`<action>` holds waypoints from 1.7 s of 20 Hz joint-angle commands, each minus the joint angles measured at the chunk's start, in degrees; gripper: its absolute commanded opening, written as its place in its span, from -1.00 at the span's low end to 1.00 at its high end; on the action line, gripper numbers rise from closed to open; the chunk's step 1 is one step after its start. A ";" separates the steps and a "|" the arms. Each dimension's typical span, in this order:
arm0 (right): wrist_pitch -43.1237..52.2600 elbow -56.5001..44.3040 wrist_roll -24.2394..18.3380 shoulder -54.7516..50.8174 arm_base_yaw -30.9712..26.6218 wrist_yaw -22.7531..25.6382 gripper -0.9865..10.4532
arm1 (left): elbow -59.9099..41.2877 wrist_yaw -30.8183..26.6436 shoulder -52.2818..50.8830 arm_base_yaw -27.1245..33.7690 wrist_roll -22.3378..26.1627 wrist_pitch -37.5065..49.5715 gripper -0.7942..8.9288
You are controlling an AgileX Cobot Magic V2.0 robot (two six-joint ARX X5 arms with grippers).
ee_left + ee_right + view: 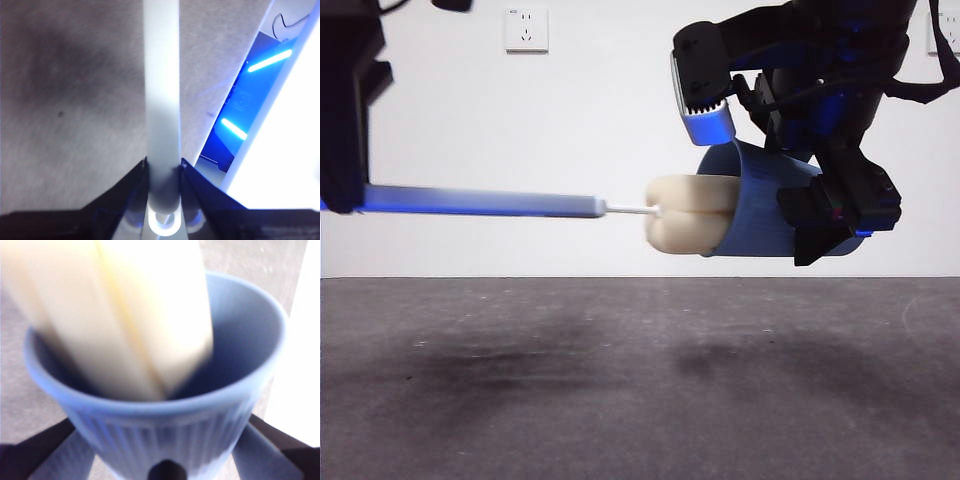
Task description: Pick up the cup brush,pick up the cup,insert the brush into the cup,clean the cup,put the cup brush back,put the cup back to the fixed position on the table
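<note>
left gripper (164, 172) clamps the brush (480, 201) handle, holding it level above the table (640, 380); its sponge head sits in the cup (165, 430) mouth, gripped sideways by right gripper (800, 200).

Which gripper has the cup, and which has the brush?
The right gripper clamps the blue cup, held sideways above the table. The left gripper grips the cup brush by its grey handle.

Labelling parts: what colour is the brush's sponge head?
Cream-yellow sponge head, clearest in the front view.
</note>
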 commanded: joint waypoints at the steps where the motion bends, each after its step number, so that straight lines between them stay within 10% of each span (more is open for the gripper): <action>1: 0.70 0.09 -0.52 0.15 1.62 0.24 -0.86 | -0.02 1.86 1.18 -2.16 -1.77 3.50 -0.86; 10: 0.72 0.09 -1.81 0.17 10.56 0.35 -0.86 | 0.00 4.50 3.82 -6.69 -5.70 9.60 -0.85; 24: -2.67 0.09 1.09 0.15 4.94 4.39 -0.86 | -0.02 -3.08 -3.58 -4.24 -5.49 -7.67 -0.85; 34: -0.76 0.09 1.09 0.15 5.79 4.04 -0.86 | 0.00 0.31 -3.28 -4.28 -5.51 -0.33 -0.85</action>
